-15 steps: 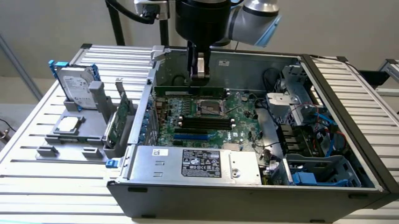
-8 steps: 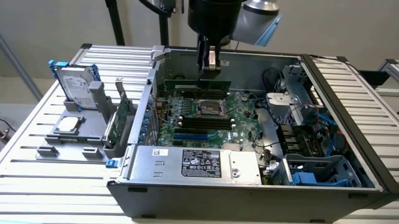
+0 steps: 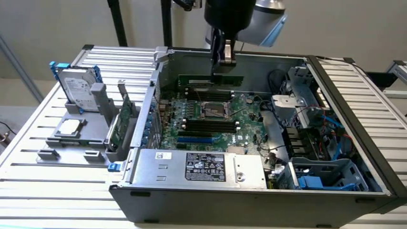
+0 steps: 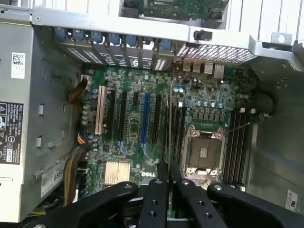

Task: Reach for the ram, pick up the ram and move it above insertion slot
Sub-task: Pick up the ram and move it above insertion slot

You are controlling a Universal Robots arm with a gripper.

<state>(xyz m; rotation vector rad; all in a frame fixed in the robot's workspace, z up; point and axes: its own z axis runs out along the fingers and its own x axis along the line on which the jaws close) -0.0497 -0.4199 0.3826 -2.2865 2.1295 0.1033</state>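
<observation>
My gripper [image 3: 221, 70] is shut on the ram [image 3: 210, 80], a long green stick held level inside the open computer case [image 3: 356, 109], over the far side of the motherboard [image 3: 210, 114]. In the wrist view the ram [image 4: 169, 123] appears edge-on as a thin line running out from between my black fingers [image 4: 156, 194]. It hangs over the black memory slots [image 4: 178, 130] beside the CPU socket [image 4: 203, 152]. More memory slots [image 3: 207, 125] lie on the near side of the socket [image 3: 215, 109].
A grey fixture on the slatted table holds a hard drive in blue rails [image 3: 79, 88], a green expansion card [image 3: 121, 121] and a CPU [image 3: 70, 126]. The power supply [image 3: 203, 167] fills the case's near side. Cables and drive bays [image 3: 318, 138] crowd the exterior view's right.
</observation>
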